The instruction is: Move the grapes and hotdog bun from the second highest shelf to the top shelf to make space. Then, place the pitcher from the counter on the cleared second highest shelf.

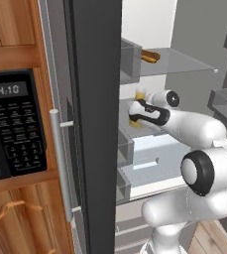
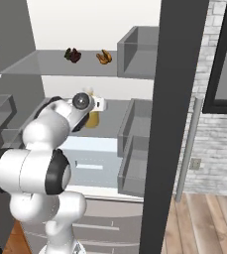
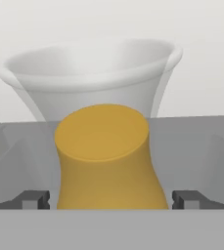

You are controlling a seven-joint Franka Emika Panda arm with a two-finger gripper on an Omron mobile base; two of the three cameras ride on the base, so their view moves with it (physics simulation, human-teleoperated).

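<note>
Your end effector (image 3: 111, 199) stands wide, its fingertips (image 3: 35, 199) clear at either side of the pitcher (image 3: 106, 156), which seems set down on the second highest shelf (image 2: 110, 119), while grapes (image 2: 73, 55) and hotdog bun (image 2: 104, 57) sit on the top shelf (image 2: 40, 67).

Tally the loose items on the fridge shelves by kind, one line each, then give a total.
Grapes: 1 cluster, on the top shelf
Hotdog bun: 1, on the top shelf
Pitcher: 1, on the shelf below, between the open fingers
Total: 3
</note>
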